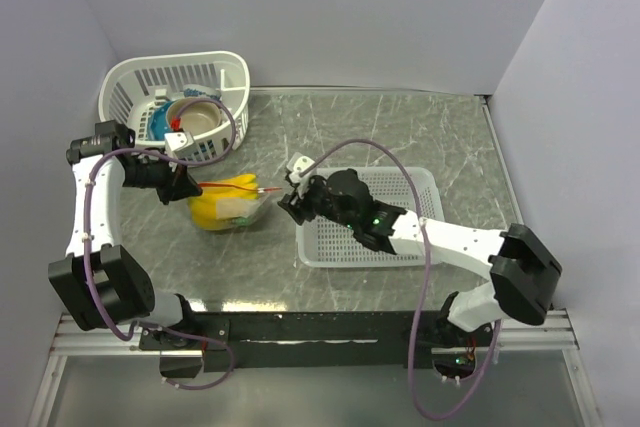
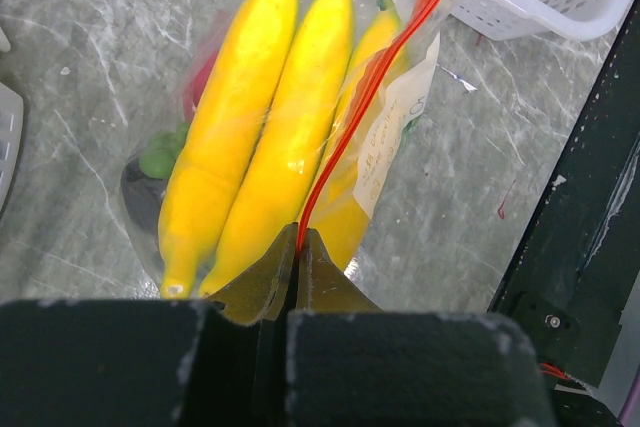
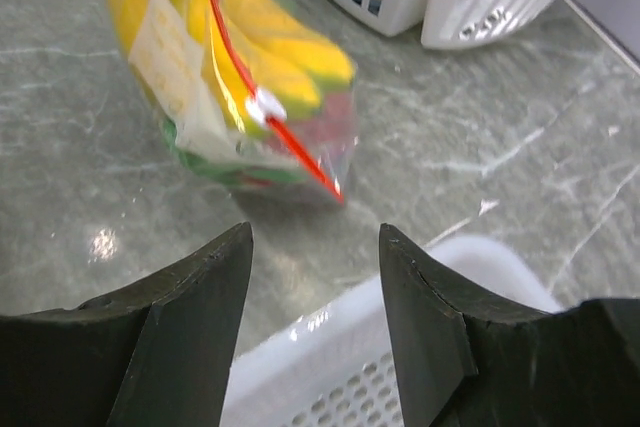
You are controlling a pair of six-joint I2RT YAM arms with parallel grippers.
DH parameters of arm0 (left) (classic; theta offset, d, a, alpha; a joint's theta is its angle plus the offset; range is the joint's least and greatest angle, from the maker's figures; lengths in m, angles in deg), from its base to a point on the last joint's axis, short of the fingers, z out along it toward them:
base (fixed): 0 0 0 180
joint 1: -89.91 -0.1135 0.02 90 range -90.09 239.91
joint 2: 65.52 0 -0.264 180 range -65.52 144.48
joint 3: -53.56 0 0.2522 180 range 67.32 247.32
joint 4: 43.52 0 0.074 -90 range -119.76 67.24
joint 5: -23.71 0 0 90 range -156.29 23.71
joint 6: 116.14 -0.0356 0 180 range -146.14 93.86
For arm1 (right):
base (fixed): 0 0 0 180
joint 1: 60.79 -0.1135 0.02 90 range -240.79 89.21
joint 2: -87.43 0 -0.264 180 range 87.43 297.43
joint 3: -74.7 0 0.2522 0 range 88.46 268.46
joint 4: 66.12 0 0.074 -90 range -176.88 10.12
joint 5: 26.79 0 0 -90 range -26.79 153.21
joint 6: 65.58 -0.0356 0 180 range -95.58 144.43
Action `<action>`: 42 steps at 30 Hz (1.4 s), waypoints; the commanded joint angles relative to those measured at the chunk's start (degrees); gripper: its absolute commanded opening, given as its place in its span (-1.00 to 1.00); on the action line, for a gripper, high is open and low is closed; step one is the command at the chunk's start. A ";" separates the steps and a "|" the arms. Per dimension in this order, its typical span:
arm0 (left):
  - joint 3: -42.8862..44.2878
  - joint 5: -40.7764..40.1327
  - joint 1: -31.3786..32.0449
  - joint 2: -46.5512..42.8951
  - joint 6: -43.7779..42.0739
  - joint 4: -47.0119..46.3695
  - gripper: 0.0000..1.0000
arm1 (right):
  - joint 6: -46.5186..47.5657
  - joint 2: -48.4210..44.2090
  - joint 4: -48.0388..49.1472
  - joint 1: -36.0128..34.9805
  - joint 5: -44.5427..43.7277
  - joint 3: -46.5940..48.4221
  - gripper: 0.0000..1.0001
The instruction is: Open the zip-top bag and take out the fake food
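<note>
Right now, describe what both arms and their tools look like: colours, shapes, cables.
The left arm and right arm match: white link shells between chunky black joint housings, a thin purple cable looping alongside each. A small green light glows on the right arm. Left tool and right tool have matte black fingers tapering to wedge tips.

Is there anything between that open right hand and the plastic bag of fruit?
Between right hand and bag: only the white basket's rim and bare table, in the right wrist view.
</note>
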 commanded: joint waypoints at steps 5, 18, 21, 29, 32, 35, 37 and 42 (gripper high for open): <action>1.12 0.47 0.03 -0.49 -1.89 1.80 -0.98 | 8.30 6.01 -0.87 0.77 4.11 10.62 0.22; 1.29 0.91 -0.15 1.09 -2.86 1.63 -0.99 | 9.36 9.45 -8.09 1.13 9.83 13.53 0.02; 1.21 1.00 -0.06 1.01 -2.94 1.63 -0.99 | 9.80 9.18 -9.50 1.13 10.26 13.88 0.03; 1.38 1.44 -0.15 -0.31 -2.50 1.80 -0.98 | 10.50 12.25 -12.04 1.13 10.26 17.66 -0.23; 0.86 1.35 -0.14 -0.66 -2.59 1.80 -0.99 | 10.59 13.58 -13.45 1.21 11.49 19.15 -0.40; 0.33 1.44 -0.06 -0.58 -2.77 1.63 -0.98 | 10.50 14.02 -14.06 1.21 12.81 19.94 -0.60; 0.59 1.61 -0.06 -0.23 -2.42 1.63 -0.95 | 10.85 14.81 -16.51 1.13 13.86 21.61 -0.80; 3.30 6.69 -0.14 0.65 1.09 1.45 0.48 | 10.94 14.64 -20.48 1.21 15.27 24.25 -1.00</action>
